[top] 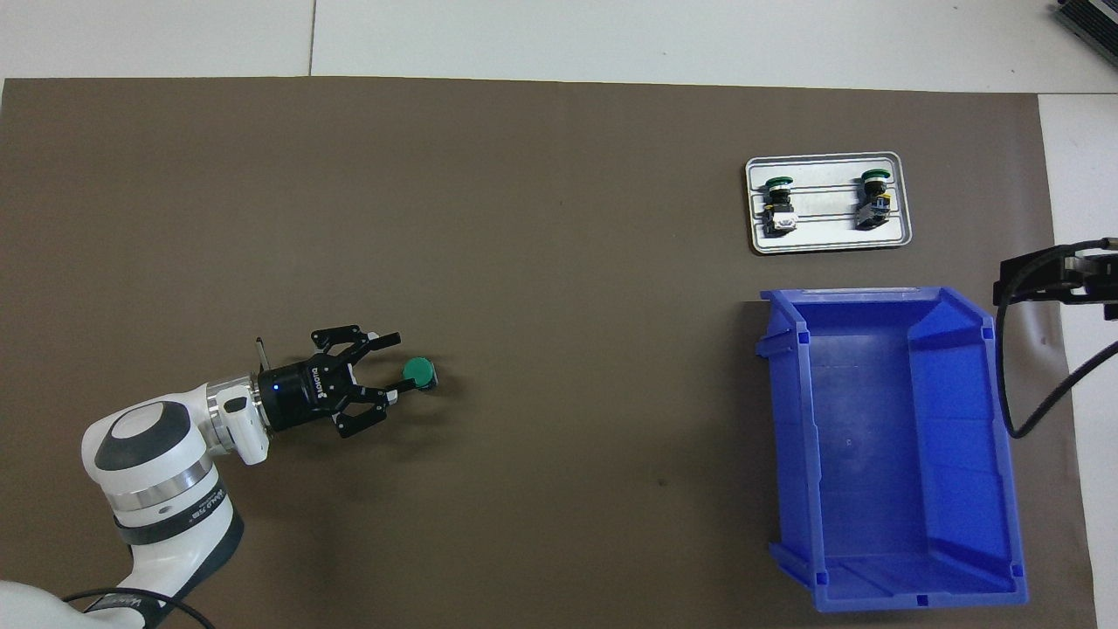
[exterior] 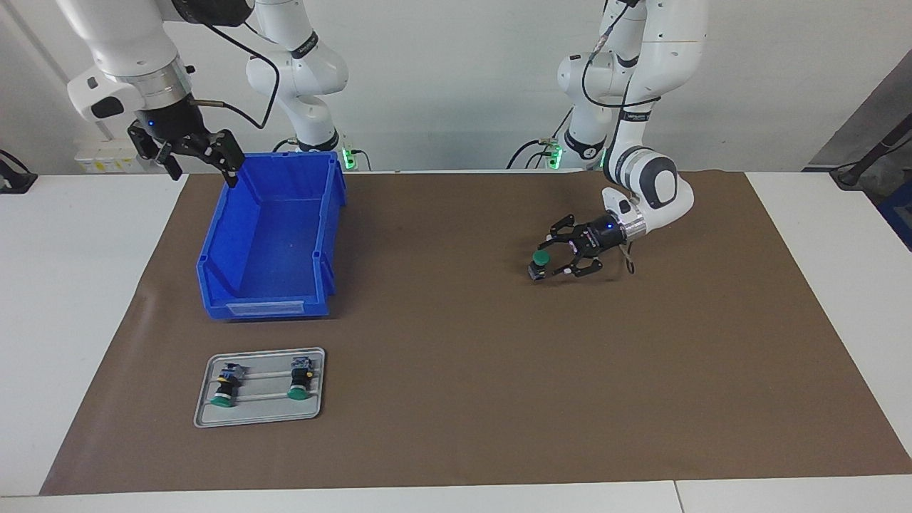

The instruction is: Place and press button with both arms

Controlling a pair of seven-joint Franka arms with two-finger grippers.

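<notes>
The green-capped button (exterior: 541, 262) stands upright on the brown mat (exterior: 456, 399) toward the left arm's end of the table, well apart from the blue bin (exterior: 271, 242) and from the grey tray (exterior: 260, 388), which carries two further buttons lying on their sides. The left gripper (exterior: 558, 258) is low over the mat with the button at its fingertips; the fingers stand apart, one tip just beside or touching the black body, the other clear of it, and whether contact remains cannot be told. By judgement the placing step is at its release: the button appears set down on its base. To finish that step well, the fingers should spread fully on both sides before the wrist moves, and the withdrawal should run straight back along the gripper's own axis, toward the left arm, so that no tip drags the narrow base and topples it. The press should then come squarely from above on the centre of the cap, since an off-centre push on so small a footing could tip it. The right gripper (exterior: 189, 146), fingers wide apart and holding nothing, waits raised over the bin's rim at the right arm's end.
</notes>
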